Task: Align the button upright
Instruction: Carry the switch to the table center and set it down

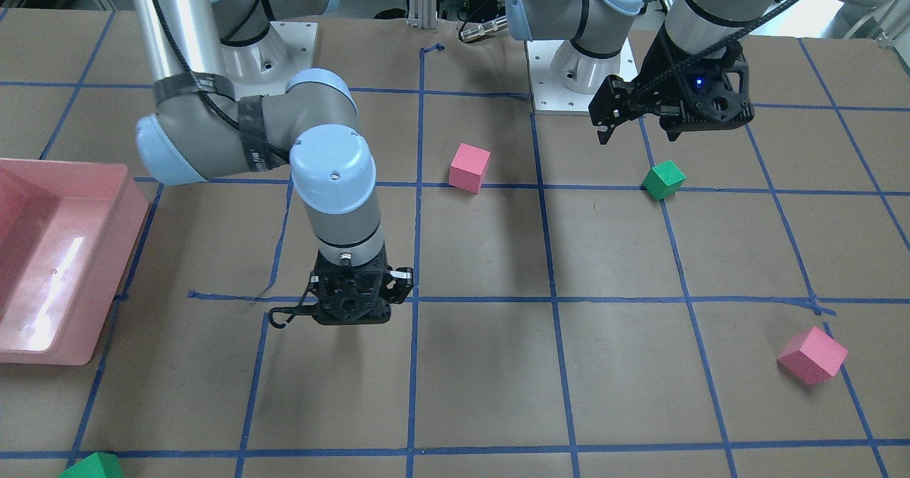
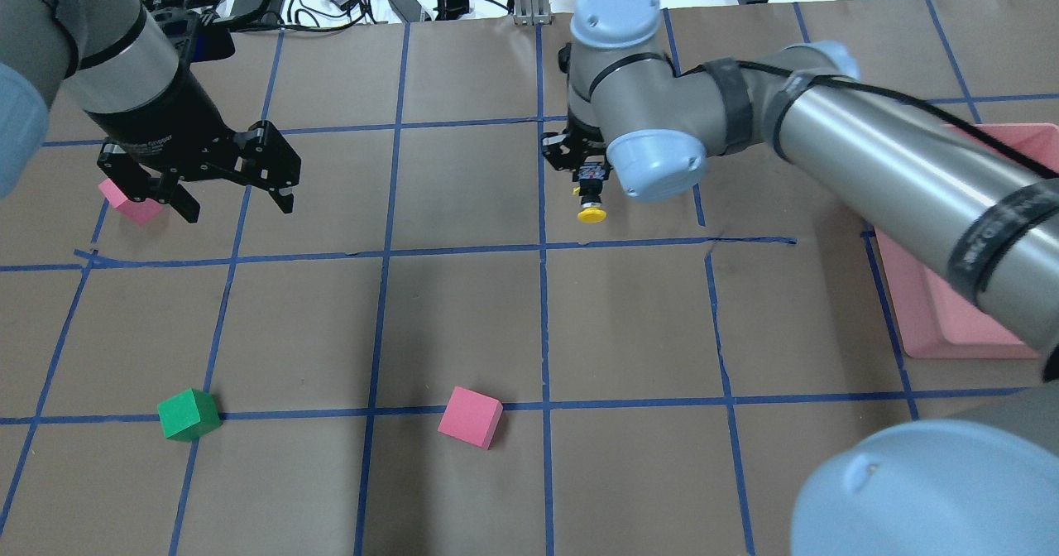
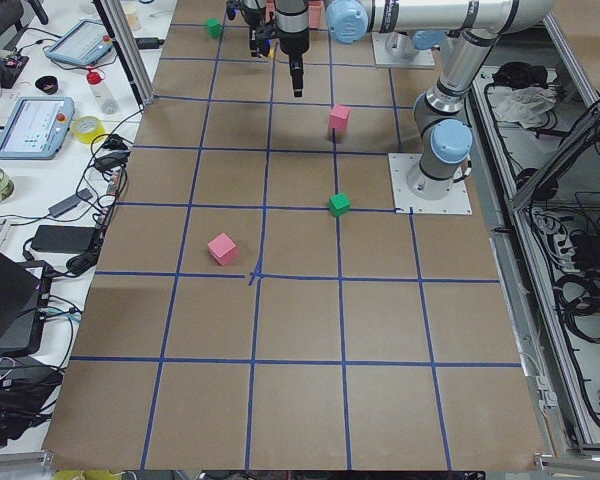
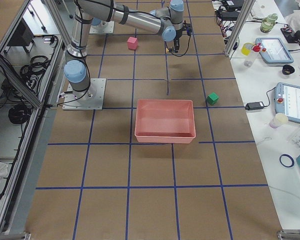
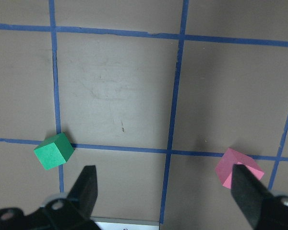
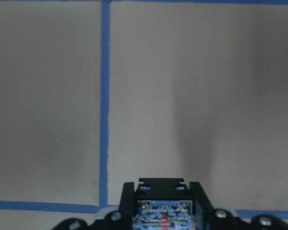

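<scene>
Right hand is pinching the button by its base block. In the wrist view the block sits wedged between both fingers at bottom centre, terminal face toward the camera.

In the overhead view the button is at upper centre, just right of the vertical tape line. Its yellow cap sticks out past the fingertips toward the lower edge of the frame. In the front view the hand's body hides it completely. The cap hangs well above the worktop.

Left hand is spread and empty, parked at upper left of the overhead view. Its wrist view shows a green cube at lower left and a pink cube at lower right. I'd say it plays no part in this.

My read on the step: the grasp is done and the reorient and set-down are pending. The cap isn't facing up as held, so the button isn't upright yet.

The next move calls for:
- turning the wrist so the base block faces down and the cap faces up
- lowering until the base sits flat on bare worktop
- opening the fingers slowly, because the small base under the wide cap will likely tip if nudged
- lifting straight off

The pink tray is well apart and not in the way.
</scene>
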`<state>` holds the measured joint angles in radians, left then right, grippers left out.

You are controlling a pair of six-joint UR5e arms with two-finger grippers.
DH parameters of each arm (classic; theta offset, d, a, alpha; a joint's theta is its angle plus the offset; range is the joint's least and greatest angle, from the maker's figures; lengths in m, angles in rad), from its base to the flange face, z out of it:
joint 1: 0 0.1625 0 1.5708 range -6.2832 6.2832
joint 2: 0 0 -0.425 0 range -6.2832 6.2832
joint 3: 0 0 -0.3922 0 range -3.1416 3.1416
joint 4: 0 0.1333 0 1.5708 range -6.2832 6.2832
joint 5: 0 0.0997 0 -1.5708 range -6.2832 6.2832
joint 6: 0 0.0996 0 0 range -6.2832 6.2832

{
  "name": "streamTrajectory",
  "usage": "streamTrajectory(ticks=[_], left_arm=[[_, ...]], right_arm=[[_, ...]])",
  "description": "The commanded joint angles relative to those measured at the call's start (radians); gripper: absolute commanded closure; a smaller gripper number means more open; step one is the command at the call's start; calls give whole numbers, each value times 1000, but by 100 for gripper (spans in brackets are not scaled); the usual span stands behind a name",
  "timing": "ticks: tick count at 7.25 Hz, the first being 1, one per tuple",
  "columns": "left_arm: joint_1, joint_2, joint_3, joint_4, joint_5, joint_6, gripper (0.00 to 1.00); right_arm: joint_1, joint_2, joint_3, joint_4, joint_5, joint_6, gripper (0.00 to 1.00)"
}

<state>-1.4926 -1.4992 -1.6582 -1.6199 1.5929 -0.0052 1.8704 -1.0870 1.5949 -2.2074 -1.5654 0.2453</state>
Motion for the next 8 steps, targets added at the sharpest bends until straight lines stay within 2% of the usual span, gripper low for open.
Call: streamTrajectory(ticks=[1,5,6,7,8], left_arm=[[0,0,0,0,2,1,0],[0,0,0,0,2,1,0],[0,0,1,0,2,1,0],[0,-1,1,1,-1,1,0],[0,-1,3,5,4,-2,0]], right_arm=[[84,48,10,-43,39,15,100],[89,73,46,-46,41,16,100],[90,73,62,-46,42,17,93],[90,75,68,-48,44,17,80],[90,72,68,-49,56,17,72]])
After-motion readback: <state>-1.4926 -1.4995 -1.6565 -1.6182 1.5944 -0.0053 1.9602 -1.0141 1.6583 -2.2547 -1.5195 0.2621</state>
